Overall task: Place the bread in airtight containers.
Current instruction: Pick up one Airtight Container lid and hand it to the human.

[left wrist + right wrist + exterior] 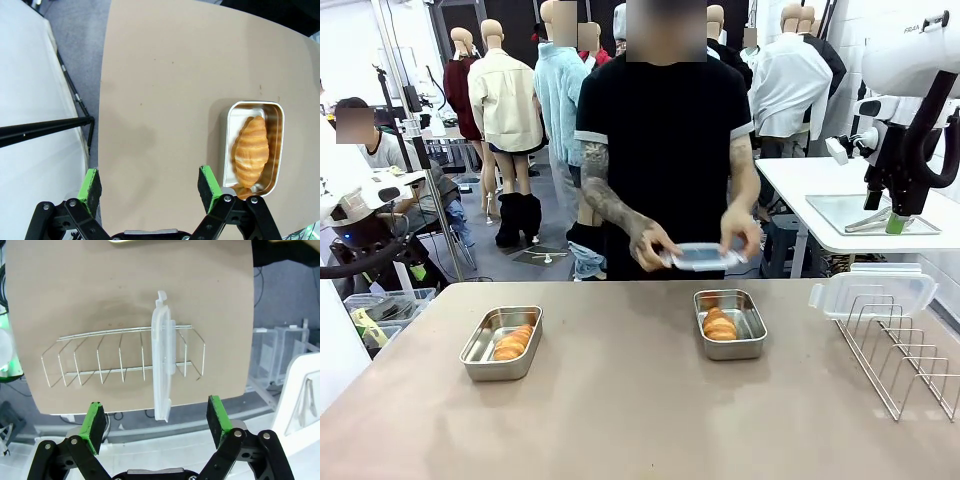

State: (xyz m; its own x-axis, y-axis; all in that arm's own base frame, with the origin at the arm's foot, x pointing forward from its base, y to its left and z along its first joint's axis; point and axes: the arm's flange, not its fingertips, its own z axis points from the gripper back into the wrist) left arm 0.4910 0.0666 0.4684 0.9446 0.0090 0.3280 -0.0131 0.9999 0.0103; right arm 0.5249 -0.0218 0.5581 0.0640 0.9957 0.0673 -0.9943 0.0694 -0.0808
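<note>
now bread (251,150) sits in container (255,104) beside left gripper (148,176).

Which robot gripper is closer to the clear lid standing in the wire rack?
Right. The right gripper hangs above the lid; the left gripper is over the table's opposite end, by a pan holding bread.

A wire rack (905,352) stands at the tan table's (640,420) right side.

Clear lid (164,365) stands in wire rack (100,372)
</note>
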